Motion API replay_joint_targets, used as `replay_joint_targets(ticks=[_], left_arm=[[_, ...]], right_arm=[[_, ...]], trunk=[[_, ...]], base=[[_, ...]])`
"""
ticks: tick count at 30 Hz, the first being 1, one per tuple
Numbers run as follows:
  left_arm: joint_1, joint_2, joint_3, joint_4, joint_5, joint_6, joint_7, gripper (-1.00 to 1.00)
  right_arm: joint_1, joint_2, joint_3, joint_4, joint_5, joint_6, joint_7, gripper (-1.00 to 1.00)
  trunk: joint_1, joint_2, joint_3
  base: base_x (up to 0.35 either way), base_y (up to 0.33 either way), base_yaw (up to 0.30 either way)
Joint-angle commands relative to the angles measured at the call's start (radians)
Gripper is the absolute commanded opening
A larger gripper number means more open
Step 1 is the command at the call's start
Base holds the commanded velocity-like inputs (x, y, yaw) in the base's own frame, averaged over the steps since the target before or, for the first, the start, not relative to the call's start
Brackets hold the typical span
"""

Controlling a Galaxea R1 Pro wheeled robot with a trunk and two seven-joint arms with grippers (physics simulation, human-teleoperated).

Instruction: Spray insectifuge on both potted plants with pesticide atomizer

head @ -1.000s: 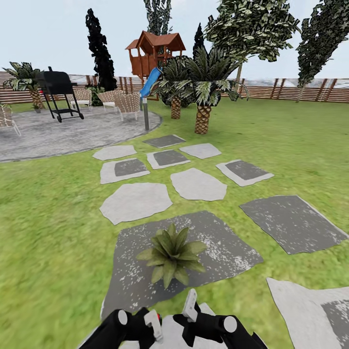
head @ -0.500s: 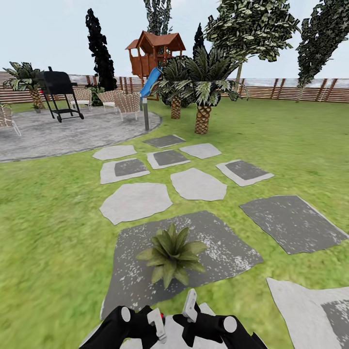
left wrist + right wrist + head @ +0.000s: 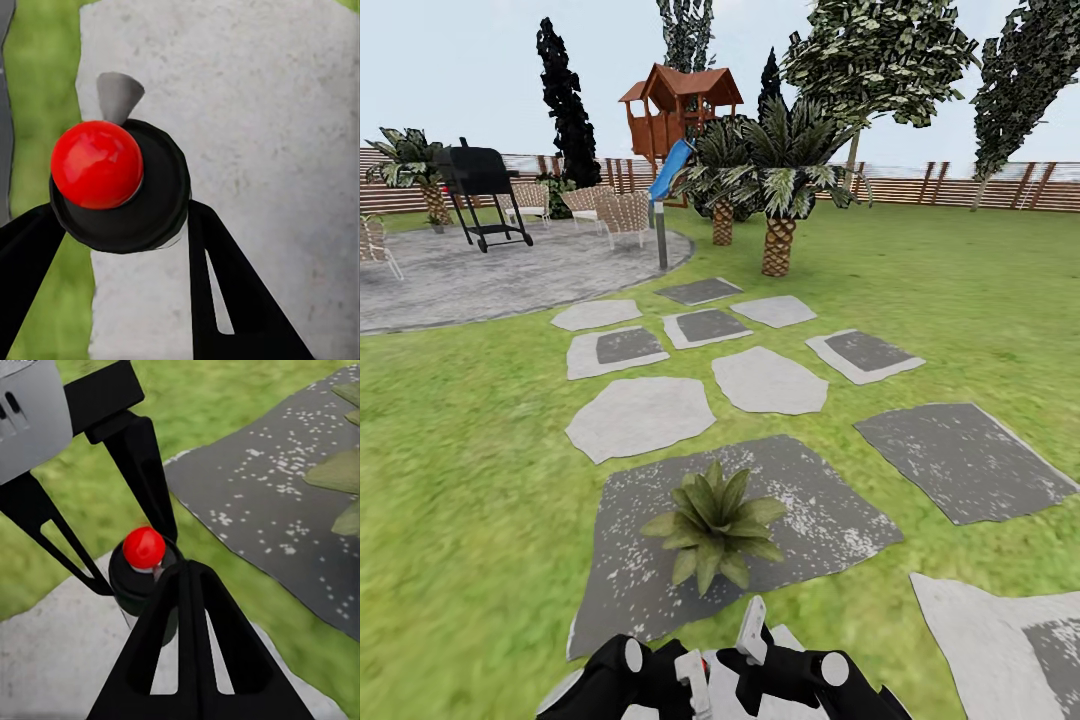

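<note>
low at the bottom centre, the left gripper (image 3: 695,672) straddles the pesticide atomizer (image 3: 112,184), fingers spread beside its red cap; the right gripper (image 3: 752,630) grasps nothing, its spread unclear. one potted plant (image 3: 712,523) sits just above.

Atomizer (image 3: 142,577) body perhaps behind jaws

Blk arms (image 3: 610,675), white-tipped, slotted blk pincer fingers (image 3: 187,660).

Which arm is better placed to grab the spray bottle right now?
Left. The left fingers flank the red-capped atomizer on both sides, so closing should grip it. The right fingers sit pressed together beside it, off to one side.
</note>
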Motion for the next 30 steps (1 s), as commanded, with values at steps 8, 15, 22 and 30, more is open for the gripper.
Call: replay_joint_targets(ticks=[8,15,22,30], left_arm=[[0.0,-0.004,-0.003,-0.004,0.003,0.009,-0.004,-1.0],[0.0,-0.009,-0.002,-0.005,0.005,0.007,-0.004,-1.0],[0.0,-0.009,-0.002,-0.005,0.01,0.006,-0.004,-1.0],[0.0,-0.009,-0.002,-0.007,0.042,0.004,-0.006,-1.0]], right_arm=[[0.0,0.0,-0.001,-0.001,0.01,-0.006,0.0,-1.0],[0.0,0.0,-0.001,-0.002,0.01,-0.006,0.0,-1.0],[0.0,0.0,-0.001,-0.002,0.01,-0.007,0.0,-1.0],[0.0,0.0,-0.001,-0.002,0.01,-0.007,0.0,-1.0]], trunk=[[0.0,0.0,-0.001],[0.0,0.0,-0.001],[0.0,0.0,-0.001],[0.0,0.0,-0.001]], base=[[0.0,0.0,0.0],[0.0,0.0,0.0],[0.0,0.0,0.0],[0.0,0.0,0.0]])
